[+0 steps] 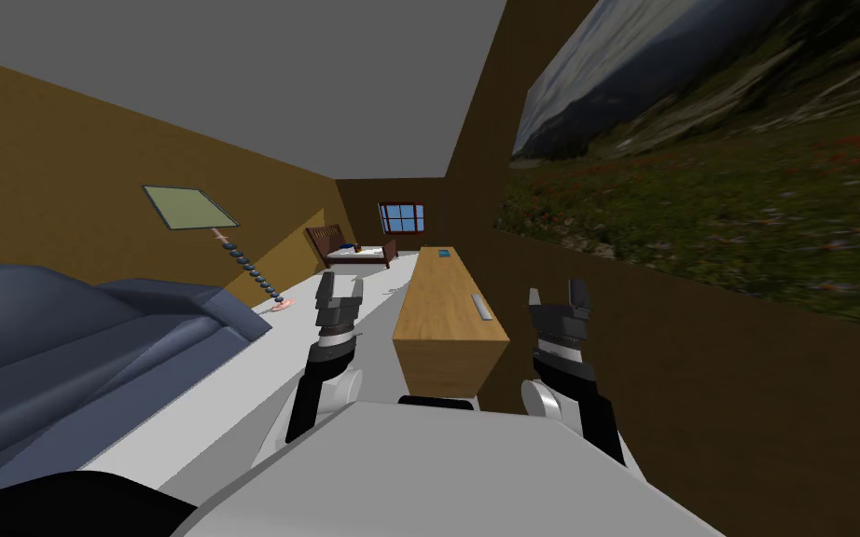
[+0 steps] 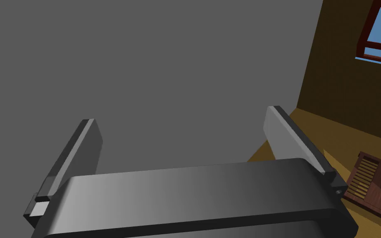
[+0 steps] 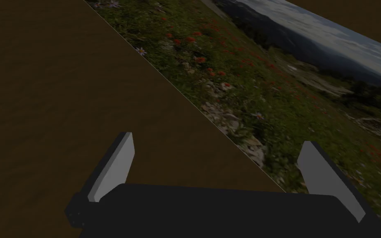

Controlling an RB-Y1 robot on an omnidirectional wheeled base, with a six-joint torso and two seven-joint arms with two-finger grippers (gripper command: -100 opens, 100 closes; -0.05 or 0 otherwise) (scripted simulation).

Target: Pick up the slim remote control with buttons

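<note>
Remote (image 1: pixel 482 307), 1, atop cabinet (image 1: pixel 437 298), left tool (image 1: pixel 342 284), right tool (image 1: pixel 555 294)

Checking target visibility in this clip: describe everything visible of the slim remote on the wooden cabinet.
The remote is a slim, light grey bar; its buttons are too small to make out. It lies flat on the wooden cabinet, lengthwise, by the right edge near the robot's end. Nothing else touches it.

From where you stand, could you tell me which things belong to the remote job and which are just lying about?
Job: remote on the table; left gripper and right gripper, both open.

Lying about: blue item at the table's far end; sofa; lamp; bed.
</note>
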